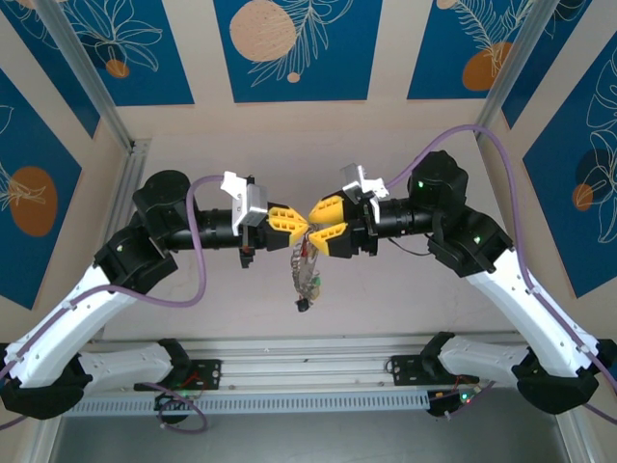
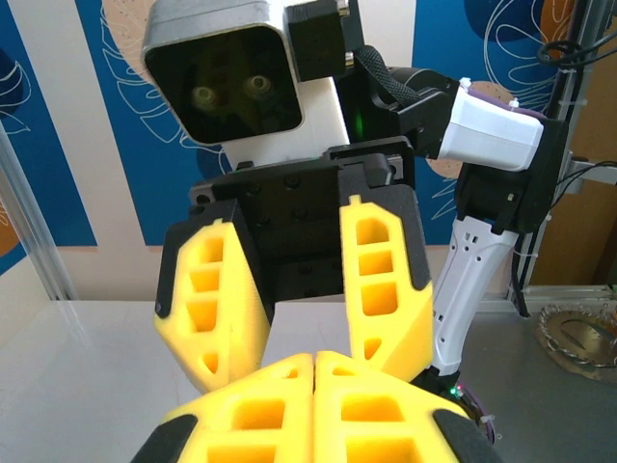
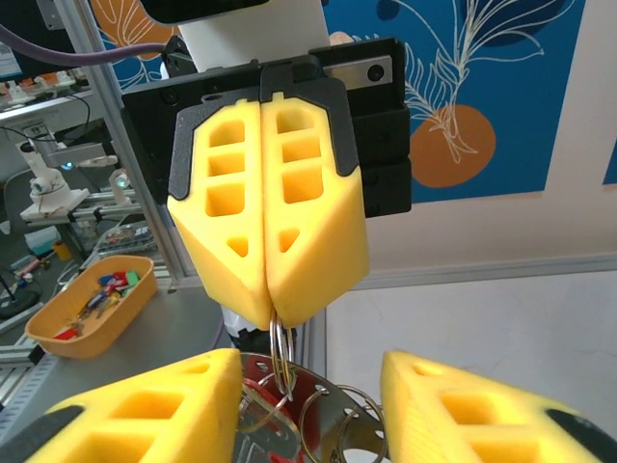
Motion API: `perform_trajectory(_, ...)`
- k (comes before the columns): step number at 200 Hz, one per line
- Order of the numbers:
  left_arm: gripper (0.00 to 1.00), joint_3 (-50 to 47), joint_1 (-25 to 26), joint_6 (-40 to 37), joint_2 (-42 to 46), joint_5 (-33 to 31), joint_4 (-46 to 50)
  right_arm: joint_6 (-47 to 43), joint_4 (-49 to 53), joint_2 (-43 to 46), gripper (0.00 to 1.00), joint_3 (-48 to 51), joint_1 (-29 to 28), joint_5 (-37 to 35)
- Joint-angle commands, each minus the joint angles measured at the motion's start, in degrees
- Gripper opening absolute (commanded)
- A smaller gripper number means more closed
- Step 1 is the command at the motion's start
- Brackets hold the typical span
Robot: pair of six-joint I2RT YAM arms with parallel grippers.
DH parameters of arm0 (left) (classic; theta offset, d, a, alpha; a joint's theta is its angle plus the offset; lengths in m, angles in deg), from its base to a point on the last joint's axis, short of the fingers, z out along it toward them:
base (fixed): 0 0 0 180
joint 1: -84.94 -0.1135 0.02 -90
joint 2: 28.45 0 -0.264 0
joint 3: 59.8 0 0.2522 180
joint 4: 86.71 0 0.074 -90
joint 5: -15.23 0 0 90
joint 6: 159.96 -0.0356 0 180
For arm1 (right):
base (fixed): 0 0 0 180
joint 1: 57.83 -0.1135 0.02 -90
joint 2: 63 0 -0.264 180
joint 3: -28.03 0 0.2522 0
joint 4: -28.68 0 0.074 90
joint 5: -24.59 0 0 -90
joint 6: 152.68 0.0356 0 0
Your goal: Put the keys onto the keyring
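1. The left gripper (image 3: 269, 311) has matte yellow wedge fingers with window-like cut-outs, and they are pressed flat together along a straight seam. Their tapered tip pinches the keyring (image 3: 281, 340), a thin grey wire loop hanging beneath.
2. The right gripper (image 3: 310, 374) has the same blocky yellow fingers. They stand apart, one on each side of the dangling loops, and we cannot tell whether either finger touches metal.
3. The keys (image 1: 307, 276) hang in a loose, glinting bunch below the two meeting tips, in the air over the table. From the right wrist we see a red plastic head (image 3: 258, 405) among shiny overlapping rings.
4. The table (image 1: 415, 309) is pale and smooth. The grippers meet tip to tip over its middle, so room is tight between the fingers, while bare surface lies open on both sides.
5. A ridged aluminium rail (image 1: 308, 371) runs along the near edge.
6. An orange tray (image 3: 92, 333) with rounded corners holds small coloured pieces, well apart from the grippers.
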Motion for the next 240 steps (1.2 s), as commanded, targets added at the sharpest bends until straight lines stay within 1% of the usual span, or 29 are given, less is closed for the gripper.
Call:
perform_trajectory(1, 0.00, 0.0, -0.4, 0.7, 0.3, 1.0, -4.6, 0.6, 0.4, -0.4, 0.35, -1.7, -0.3, 2.3)
perform_trajectory(17, 0.00, 0.0, -0.4, 0.7, 0.3, 0.9, -4.7, 0.3, 0.9, -0.4, 0.29, -1.9, -0.3, 2.1)
perform_trajectory(42, 0.00, 0.1, -0.4, 0.7, 0.4, 0.9, -4.7, -0.2, 1.9, -0.1, 0.26, -1.8, -0.3, 1.5)
perform_trajectory(60, 0.00, 0.1, -0.3, 0.7, 0.5, 0.8, -4.9, -0.3, 2.3, 0.1, 0.21, -1.5, -0.4, 1.5)
perform_trajectory(73, 0.00, 0.0, -0.4, 0.7, 0.4, 0.7, -5.0, -0.5, 2.4, 0.3, 0.15, -1.4, -0.4, 1.2)
perform_trajectory(91, 0.00, 0.0, -0.4, 0.6, 0.5, 0.2, -4.8, -1.3, 2.9, 0.4, 0.00, -1.5, -0.5, -0.1)
perform_trajectory(106, 0.00, 0.5, -0.4, 0.2, 0.6, -1.4, -3.4, -2.4, 3.7, 0.6, 0.00, -2.1, -0.6, -2.0)
perform_trajectory(124, 0.00, 3.1, -0.4, -1.6, 0.2, -4.1, 1.9, -5.3, 6.5, 0.5, 0.00, -3.8, -1.0, -5.0)
perform_trajectory(131, 0.06, 4.4, -0.4, -2.2, 0.1, -5.3, 4.1, -6.9, 8.2, 0.2, 0.00, -4.8, -1.3, -6.0)
perform_trajectory(140, 0.17, 6.3, -0.3, -3.1, -0.3, -7.2, 7.3, -9.2, 10.6, -0.4, 0.00, -6.4, -1.7, -7.6)
perform_trajectory(147, 0.22, 7.7, -0.4, -3.7, -0.7, -8.8, 9.6, -11.0, 12.8, -1.0, 0.00, -7.8, -2.2, -9.1)
perform_trajectory(148, 0.24, 7.7, -0.4, -3.7, -0.7, -9.0, 10.0, -11.3, 12.9, -1.2, 0.00, -8.0, -2.3, -9.3)
perform_trajectory(158, 0.32, 9.2, -0.4, -4.1, -1.0, -10.7, 12.3, -14.0, 16.1, -2.3, 0.00, -10.2, -3.2, -12.0)
perform_trajectory(167, 0.35, 10.5, -0.4, -4.2, -1.4, -11.4, 14.6, -16.3, 18.3, -3.3, 0.00, -12.0, -4.3, -14.9)
perform_trajectory(190, 0.37, 14.7, -0.4, -5.4, -3.7, -11.5, 21.9, -20.8, 23.6, -6.0, 0.00, -16.4, -6.7, -19.7)
perform_trajectory(209, 0.37, 16.8, -0.4, -5.7, -5.6, -11.4, 25.6, -23.7, 27.4, -8.3, 0.00, -20.0, -8.0, -20.0)
perform_trajectory(240, 0.36, 18.3, -0.4, -6.3, -7.1, -11.4, 28.8, -25.2, 31.0, -11.0, 0.00, -24.0, -9.3, -20.3)
